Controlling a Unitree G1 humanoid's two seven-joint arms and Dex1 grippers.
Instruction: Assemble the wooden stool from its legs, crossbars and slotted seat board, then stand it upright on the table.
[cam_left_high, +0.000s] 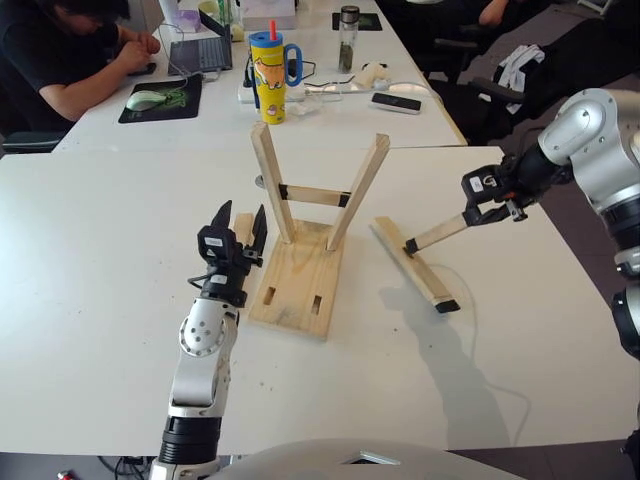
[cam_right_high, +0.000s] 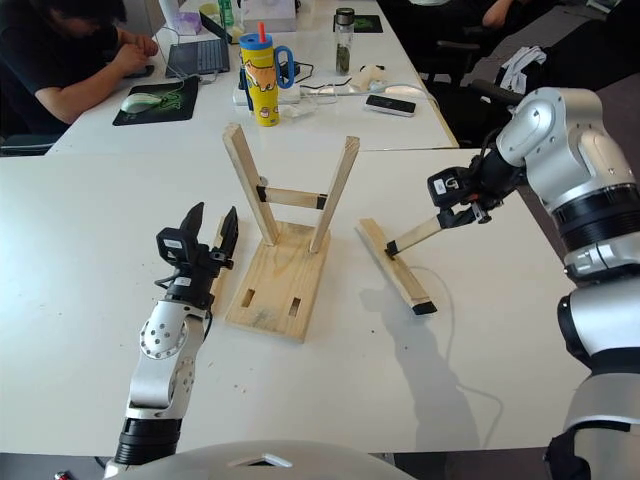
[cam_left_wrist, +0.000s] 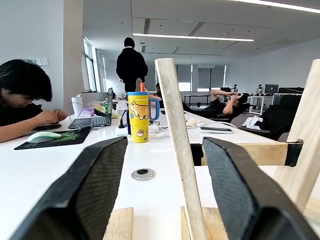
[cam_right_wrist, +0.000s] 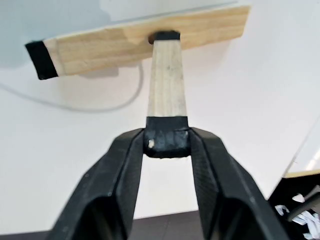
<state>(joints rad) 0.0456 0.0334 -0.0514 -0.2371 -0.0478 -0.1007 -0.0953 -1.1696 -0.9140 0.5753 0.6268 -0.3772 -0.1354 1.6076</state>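
The right gripper (cam_right_wrist: 166, 142) is clamped on the black-capped end of a crossbar (cam_right_wrist: 167, 80). The crossbar's far end is just over the hole of a loose leg (cam_right_wrist: 140, 42) lying flat on the table (cam_left_high: 100, 300).

The left gripper (cam_left_high: 242, 222) is spread wide and holds nothing. The seat board (cam_left_high: 300, 285) lies just beside it, on its right. Two upright legs (cam_left_high: 272, 185) stand on the board, ahead of the gripper.

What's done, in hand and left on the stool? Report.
Done: two legs joined by a crossbar stand in the seat board. In hand: the right gripper is shut on a second crossbar held over a loose leg; the left gripper is open. Left: two empty slots, then standing it upright.
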